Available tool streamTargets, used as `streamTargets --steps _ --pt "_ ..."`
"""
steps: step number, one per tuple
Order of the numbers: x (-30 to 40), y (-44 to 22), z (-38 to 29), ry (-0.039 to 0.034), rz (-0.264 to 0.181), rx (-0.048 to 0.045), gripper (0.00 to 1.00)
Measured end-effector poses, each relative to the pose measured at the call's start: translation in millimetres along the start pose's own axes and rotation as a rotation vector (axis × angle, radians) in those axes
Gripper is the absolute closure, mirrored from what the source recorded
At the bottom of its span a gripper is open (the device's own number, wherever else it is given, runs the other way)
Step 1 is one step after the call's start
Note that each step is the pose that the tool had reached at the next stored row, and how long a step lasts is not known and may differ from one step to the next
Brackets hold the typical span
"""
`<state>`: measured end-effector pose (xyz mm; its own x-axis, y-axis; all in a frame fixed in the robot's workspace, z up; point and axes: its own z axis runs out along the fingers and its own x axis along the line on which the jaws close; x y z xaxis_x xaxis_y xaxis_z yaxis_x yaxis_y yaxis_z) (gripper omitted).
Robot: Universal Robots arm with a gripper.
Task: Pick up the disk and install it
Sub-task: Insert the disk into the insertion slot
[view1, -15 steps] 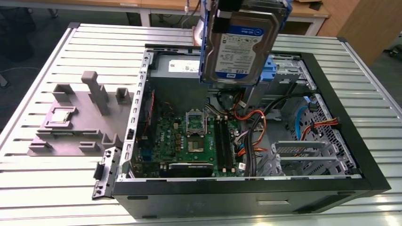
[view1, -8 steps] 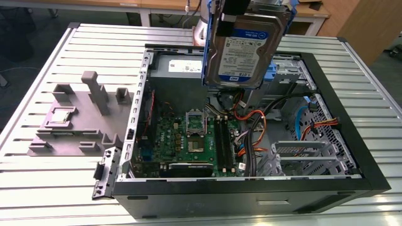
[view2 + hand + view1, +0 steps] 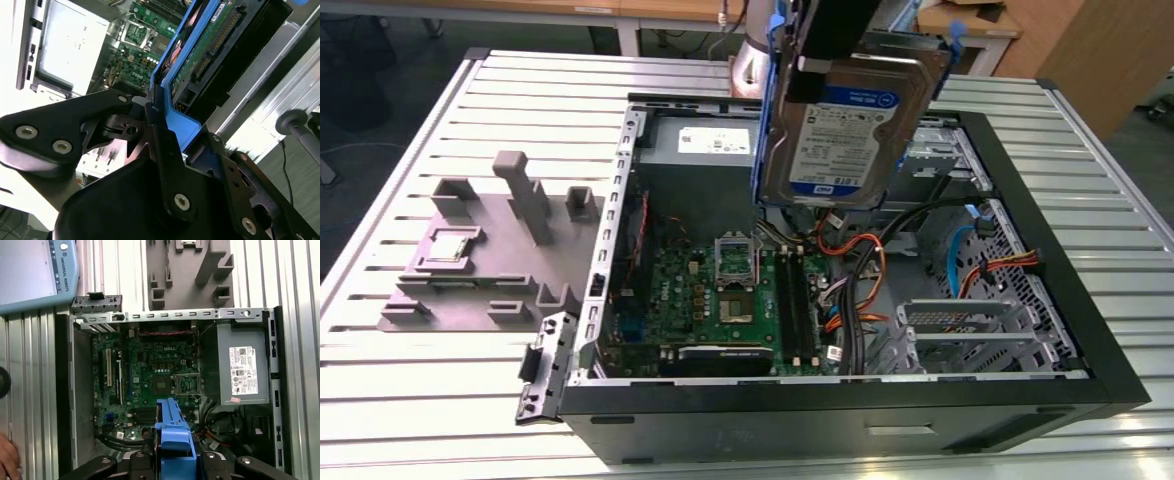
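The claw (image 3: pixel 150 120) is clenched on the blue frame of the disk (image 3: pixel 847 125), which hangs upright in the air above the open computer case (image 3: pixel 854 415), with the motherboard (image 3: pixel 720 300) below and well clear of the surface (image 3: pixel 427 400). The disk looks stiff, dense and easily hurt by a knock, with its circuit board bare on one face, so the plastic frame's sides seem the safest hold, not the label or board

Disk (image 3: pixel 847 120) top pt behind jaws
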<state>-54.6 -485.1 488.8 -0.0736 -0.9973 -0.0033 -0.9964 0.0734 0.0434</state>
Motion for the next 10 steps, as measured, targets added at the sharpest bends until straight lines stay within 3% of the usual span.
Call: streamTargets --steps 5,10 --pt "1.7 -10.6 1.3 -0.0001 0.000 0.0001 0.63" --pt "1.7 -16.3 2.1 0.0002 0.000 0.0000 0.63"
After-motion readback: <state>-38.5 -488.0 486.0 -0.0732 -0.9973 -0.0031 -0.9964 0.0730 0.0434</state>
